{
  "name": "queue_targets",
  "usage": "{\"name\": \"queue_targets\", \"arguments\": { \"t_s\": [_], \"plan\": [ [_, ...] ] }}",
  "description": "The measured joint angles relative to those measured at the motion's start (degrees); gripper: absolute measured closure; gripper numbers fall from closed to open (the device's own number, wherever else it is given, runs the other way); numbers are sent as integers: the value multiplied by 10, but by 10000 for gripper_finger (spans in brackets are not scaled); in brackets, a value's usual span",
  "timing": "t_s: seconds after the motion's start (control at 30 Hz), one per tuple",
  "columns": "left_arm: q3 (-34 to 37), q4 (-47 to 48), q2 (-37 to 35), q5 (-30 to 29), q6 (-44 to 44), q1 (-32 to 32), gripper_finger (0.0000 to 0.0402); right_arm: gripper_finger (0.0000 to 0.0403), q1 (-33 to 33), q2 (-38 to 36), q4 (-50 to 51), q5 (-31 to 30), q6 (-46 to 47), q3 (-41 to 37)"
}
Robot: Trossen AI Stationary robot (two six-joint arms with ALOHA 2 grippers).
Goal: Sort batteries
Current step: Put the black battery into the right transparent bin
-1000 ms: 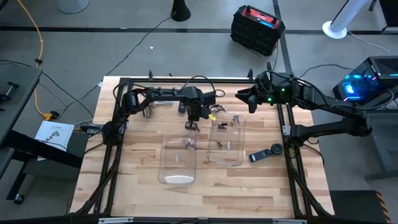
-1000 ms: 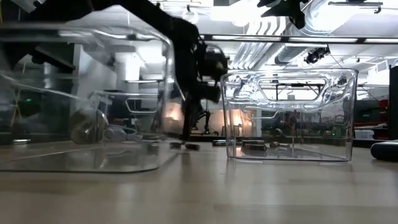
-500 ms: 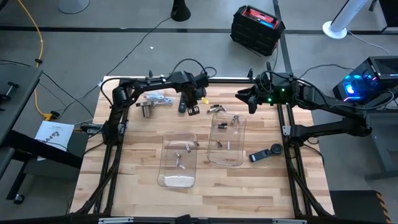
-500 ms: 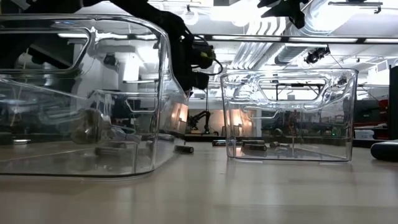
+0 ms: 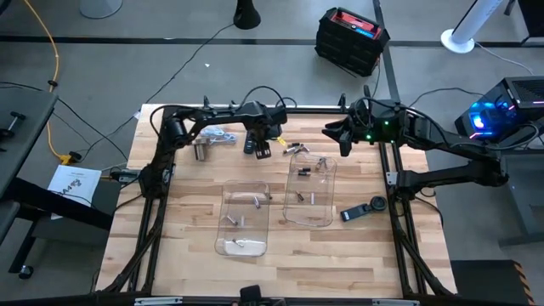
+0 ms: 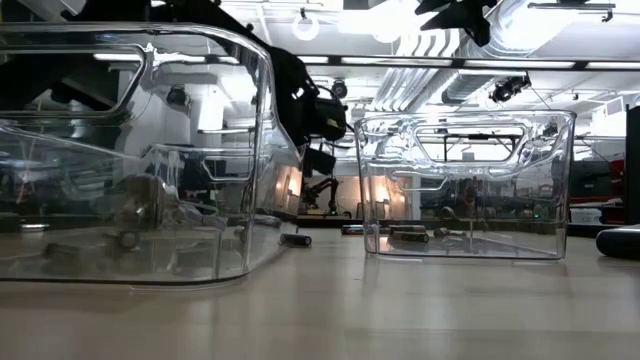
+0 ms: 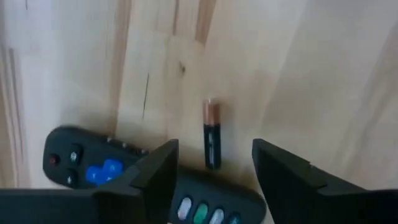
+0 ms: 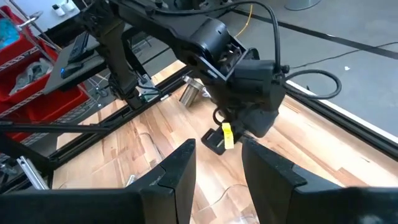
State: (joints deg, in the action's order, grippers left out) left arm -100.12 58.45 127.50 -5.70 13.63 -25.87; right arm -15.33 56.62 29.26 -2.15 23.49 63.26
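Note:
My left gripper (image 5: 260,150) points down over the table's far middle, open. Below it a black battery with a copper end (image 7: 211,134) lies flat on the wood, between the two fingers and clear of both (image 7: 214,149). Two clear trays stand nearer: the left tray (image 5: 223,212) and the right tray (image 5: 330,191), each with a few small batteries on its floor. More loose batteries (image 5: 295,149) lie beyond the right tray. My right gripper (image 8: 217,180) is raised at the far right (image 5: 330,134), open, nothing between its fingers.
A dark remote (image 7: 87,163) lies right beside the battery, and its buttons show under my left fingers. A metal cup (image 5: 201,150) and silvery clutter (image 5: 217,134) sit far left. Another remote (image 5: 364,210) lies right of the right tray.
My left gripper has gone from over the left tray's far end toward the table's far edge and rolled about its own axis. More batteries now show on the left tray's floor, spread toward its near end.

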Motion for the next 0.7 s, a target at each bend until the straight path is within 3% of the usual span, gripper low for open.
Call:
{"name": "queue_targets", "arguments": {
  "t_s": [0.33,0.43,0.53,0.57,0.7],
  "plan": [
    [0,-38,21,-10,-11,-3,201,277,0,0,5,-1,6,0],
    [-1,-29,22,-6,-19,-3,253,277,0,0,7,-2,7,0],
    [-1,-19,22,-7,-12,1,359,277,0,0,7,-5,10,0],
    [-1,-18,22,-4,-11,3,377,277,0,0,7,-7,11,0],
    [-1,-4,17,0,-5,8,386,277,0,0,9,-8,18,0]
  ]
}}
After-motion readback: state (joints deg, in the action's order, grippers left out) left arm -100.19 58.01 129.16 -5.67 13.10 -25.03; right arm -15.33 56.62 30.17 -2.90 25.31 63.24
